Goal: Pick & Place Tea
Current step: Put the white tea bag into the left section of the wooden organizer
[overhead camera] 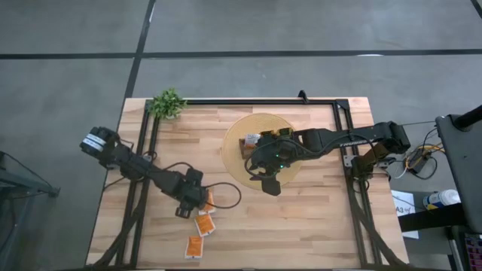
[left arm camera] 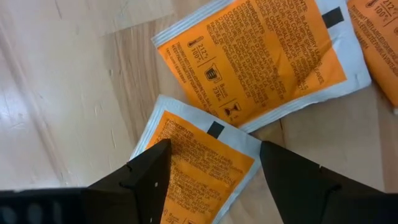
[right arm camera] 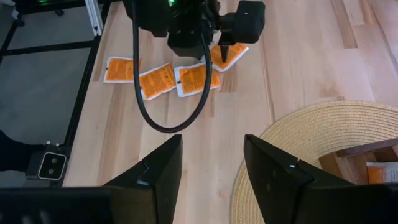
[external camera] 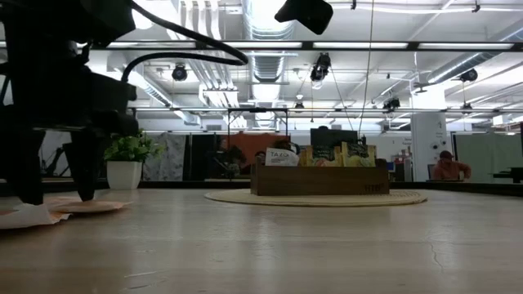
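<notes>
Left wrist view: left pincer [left arm camera: 211, 177] open astride orange sachet [left arm camera: 202, 171].

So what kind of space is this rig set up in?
Probably an open lab or workshop hall: exposed ceiling ducts, a bare concrete floor around the wooden table, and a person seated in the background.

A light wooden tabletop [overhead camera: 316, 218] fills the middle of the high view, edged by a black frame [overhead camera: 226, 101]. A round woven mat [overhead camera: 233, 154] lies just right of centre, and a brown wooden box [overhead camera: 247, 147] stands on it. A small green plant [overhead camera: 167, 103] sits at the tabletop's upper left corner; in the low view it stands in a white pot [external camera: 125, 174] at left. A person [external camera: 447, 167] sits far back at right.
</notes>
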Controlling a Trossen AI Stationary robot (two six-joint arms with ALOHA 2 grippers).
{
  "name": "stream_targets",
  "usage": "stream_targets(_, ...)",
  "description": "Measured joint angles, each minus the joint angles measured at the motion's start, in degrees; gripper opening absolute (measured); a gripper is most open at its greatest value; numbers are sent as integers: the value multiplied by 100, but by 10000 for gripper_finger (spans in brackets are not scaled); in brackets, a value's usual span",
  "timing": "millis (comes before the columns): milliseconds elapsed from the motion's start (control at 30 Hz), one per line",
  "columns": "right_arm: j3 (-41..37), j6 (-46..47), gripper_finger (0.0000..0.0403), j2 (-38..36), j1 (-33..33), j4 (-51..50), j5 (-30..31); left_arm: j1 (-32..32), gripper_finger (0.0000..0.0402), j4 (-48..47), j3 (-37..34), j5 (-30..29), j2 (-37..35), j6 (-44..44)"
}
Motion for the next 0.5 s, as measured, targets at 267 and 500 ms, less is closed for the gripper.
stream_targets(267, 0, -2, 169, 0, -2, 2, 136, 112, 154, -6, -26, 376, 0, 138)
stream_targets(500, 0, -4, 169, 0, 0, 3, 149, 124, 50, -69, 64, 459, 0, 126)
